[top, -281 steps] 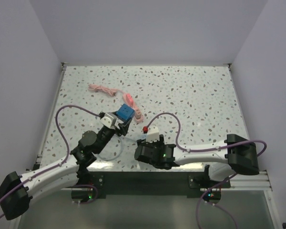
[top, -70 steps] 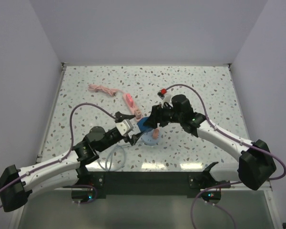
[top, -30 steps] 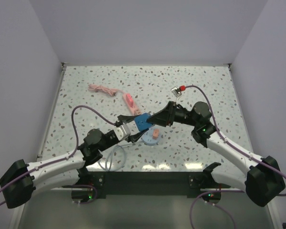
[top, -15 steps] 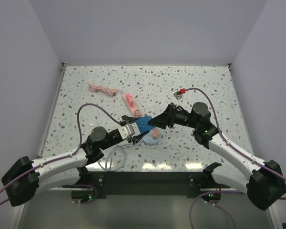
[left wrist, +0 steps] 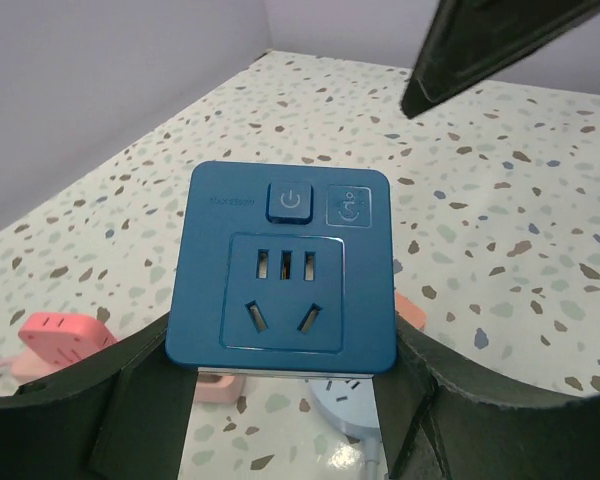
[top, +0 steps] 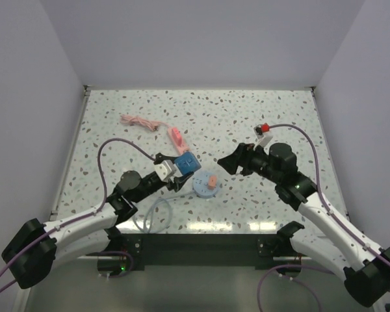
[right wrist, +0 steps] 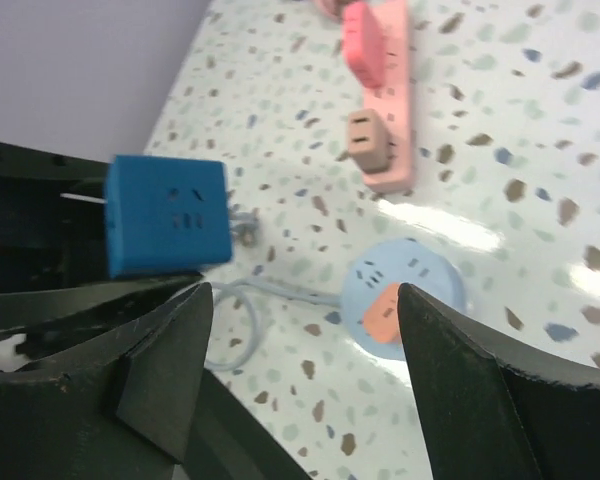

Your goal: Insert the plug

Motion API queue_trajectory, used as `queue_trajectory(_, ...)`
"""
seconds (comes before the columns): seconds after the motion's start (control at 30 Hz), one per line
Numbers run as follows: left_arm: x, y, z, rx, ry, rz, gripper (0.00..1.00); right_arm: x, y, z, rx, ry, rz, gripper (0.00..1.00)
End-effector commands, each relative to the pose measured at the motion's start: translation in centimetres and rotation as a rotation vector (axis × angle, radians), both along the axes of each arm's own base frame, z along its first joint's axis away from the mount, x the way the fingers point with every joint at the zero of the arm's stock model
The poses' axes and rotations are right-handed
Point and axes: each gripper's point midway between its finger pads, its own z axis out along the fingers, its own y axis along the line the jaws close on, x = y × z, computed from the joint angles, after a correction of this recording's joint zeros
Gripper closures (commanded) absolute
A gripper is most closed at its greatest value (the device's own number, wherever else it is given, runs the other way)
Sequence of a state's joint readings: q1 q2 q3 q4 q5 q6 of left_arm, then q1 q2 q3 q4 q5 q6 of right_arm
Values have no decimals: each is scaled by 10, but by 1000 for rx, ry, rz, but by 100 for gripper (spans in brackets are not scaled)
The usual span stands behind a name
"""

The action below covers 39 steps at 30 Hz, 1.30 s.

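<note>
My left gripper (top: pixel 179 166) is shut on a blue cube socket adapter (top: pixel 186 162), held well above the table; in the left wrist view the adapter (left wrist: pixel 290 265) fills the space between my fingers (left wrist: pixel 140 380). A round light-blue socket hub (top: pixel 205 184) lies to its right with a pink plug (top: pixel 210 180) sitting on top of it. My right gripper (top: pixel 226 160) is open and empty, right of the hub. The right wrist view shows the hub (right wrist: pixel 420 275) and the pink plug (right wrist: pixel 385 312) between my open jaws (right wrist: pixel 305 292), the adapter off to the left.
A pink power strip (top: pixel 179 139) lies behind the adapter, with its coiled pink cable (top: pixel 140 121) at the far left. The hub's pale cord (top: pixel 149 214) loops near the front edge. Walls enclose the table on three sides.
My right gripper has drawn back to the right, away from the blue adapter and the hub. My left gripper has shifted slightly left with the adapter. The pink plug stays on the hub.
</note>
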State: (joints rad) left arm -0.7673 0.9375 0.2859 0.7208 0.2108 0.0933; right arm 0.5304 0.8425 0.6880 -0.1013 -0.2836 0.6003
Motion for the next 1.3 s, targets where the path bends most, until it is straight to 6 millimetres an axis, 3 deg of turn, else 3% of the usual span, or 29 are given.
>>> queue_trajectory(0.0,25,12,19,-68,30,141,100,2,-30,-42,-174,66,-151,23)
queue_trajectory(0.13,36,18,14,-66,75,215,100,-8,-36,-63,-267,72,-227,24)
queue_trajectory(0.27,39,22,15,-99,108,250,100,-19,-15,-78,-317,74,-213,26)
queue_trajectory(0.3,39,23,15,-102,111,253,100,-16,-13,-91,-368,85,-232,26)
queue_trajectory(0.4,39,25,15,-103,114,262,100,-17,4,-103,-430,94,-215,26)
queue_trajectory(0.63,34,26,19,-113,102,244,100,-8,17,-111,-452,94,-219,27)
queue_trajectory(0.93,35,26,12,-103,110,244,100,-2,50,-128,-460,113,-166,29)
queue_trajectory(1.13,34,30,14,-109,103,251,100,9,48,-139,-554,115,-209,34)
queue_trajectory(1.27,34,31,16,-115,98,252,100,12,42,-150,-620,125,-230,48)
